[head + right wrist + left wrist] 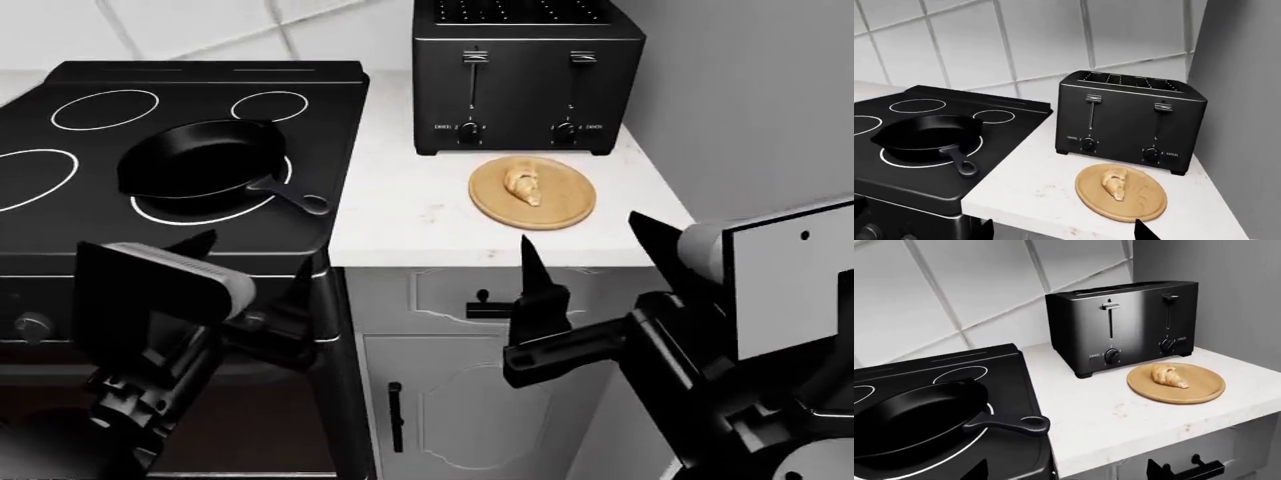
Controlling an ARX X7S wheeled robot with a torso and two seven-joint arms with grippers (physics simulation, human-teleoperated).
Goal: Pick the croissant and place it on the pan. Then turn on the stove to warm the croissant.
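Golden-tan croissant (1169, 375), left wrist view: lies on a round wooden board (1201, 390) on the white counter (1121, 415), just in front of the black toaster (1121, 325), whose dial carries the word CANCEL. The pan (914, 415) sits on the stove (1001, 365) over a white burner ring, its handle reaching toward the counter edge. Bare counter lies between stove edge and board. The left gripper's two dark fingertips show at the bottom edge of this view.

Head view: the left gripper (254, 275) hangs low in front of the stove's front face, well short of the pan (200, 158), its two dark fingers spread wide and holding nothing. The right gripper (594, 255) is raised in front of the cabinet door (454, 400), below the counter's front edge (441, 255), fingers pointing up and set far apart, empty. The croissant (523, 184) lies beyond the right gripper's tips on the board (567, 205), near the counter's front corner beside the grey wall (747, 100). Toaster (527, 80) labels are too small to read here.

Right wrist view: only the two fingertips (1145, 232) show at the frame's edge, well apart. The croissant (1115, 183) and board (1147, 202) lie just ahead of them; open counter (1027, 185) separates board from stove (954, 190). The pan (924, 136) handle points toward the stove's front corner. The toaster (1131, 120) reads CANCEL beside each dial.
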